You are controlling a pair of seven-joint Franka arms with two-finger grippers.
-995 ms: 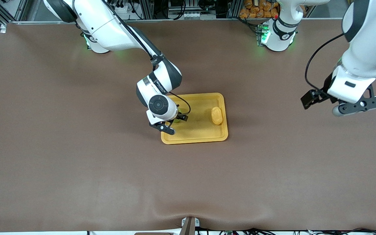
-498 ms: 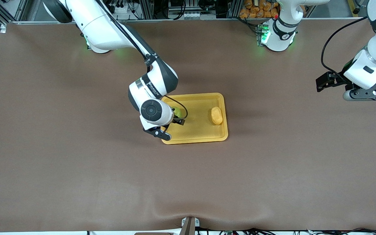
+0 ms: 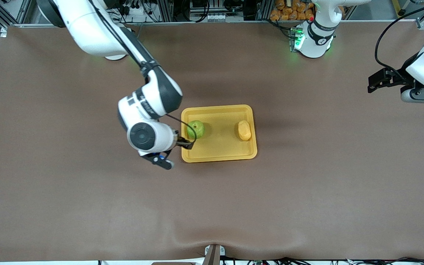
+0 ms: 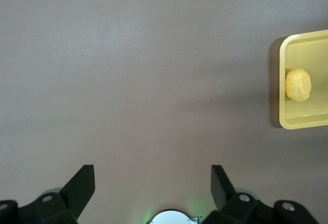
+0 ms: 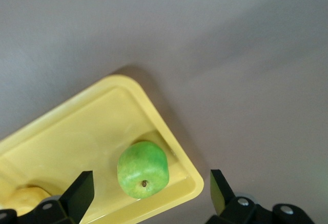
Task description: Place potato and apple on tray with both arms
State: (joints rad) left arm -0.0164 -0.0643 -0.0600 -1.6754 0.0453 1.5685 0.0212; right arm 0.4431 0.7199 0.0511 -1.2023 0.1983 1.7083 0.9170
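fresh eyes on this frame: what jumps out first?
The yellow tray mid-table on the brown cloth, with the green apple at its end toward the right arm and the potato at its end toward the left arm. Next, the right end effector, open and empty, beside the tray's apple end. The left end effector, open too, hangs over bare cloth at the left arm's end of the table.
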